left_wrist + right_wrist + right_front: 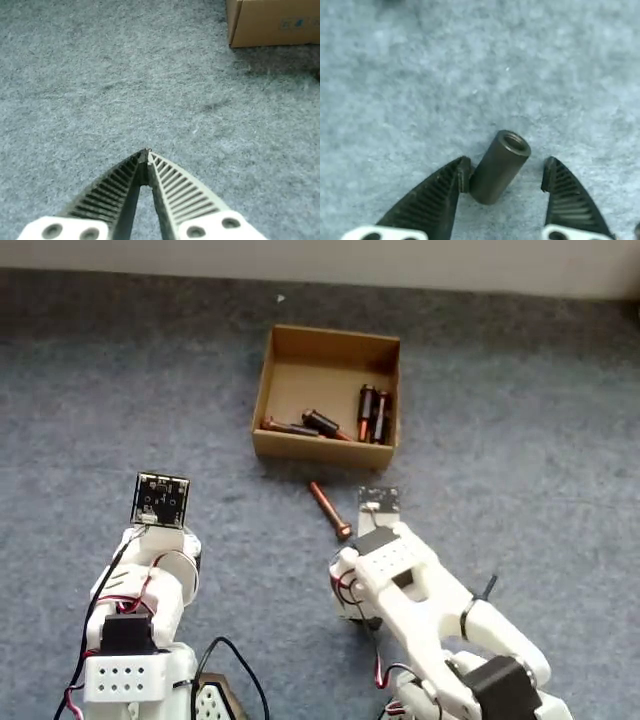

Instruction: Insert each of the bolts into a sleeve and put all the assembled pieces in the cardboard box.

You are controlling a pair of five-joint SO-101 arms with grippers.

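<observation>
A copper bolt point(329, 509) lies on the grey carpet just in front of the cardboard box point(272, 390), which holds several assembled bolt-and-sleeve pieces point(372, 413). A dark hollow sleeve point(498, 165) lies on the carpet between the fingers of my right gripper point(505, 174), which is open around it; one fingertip touches its side. The right arm point(400, 570) stands low beside the bolt's head. My left gripper point(147, 156) is shut with nothing in it, over bare carpet, with a corner of the box point(272, 22) farther off. The left arm point(150, 570) is at the front left.
Grey carpet covers the whole work surface. The left arm's camera module point(161, 499) sticks up at the left. Cables point(235, 660) trail near the arm bases at the front edge.
</observation>
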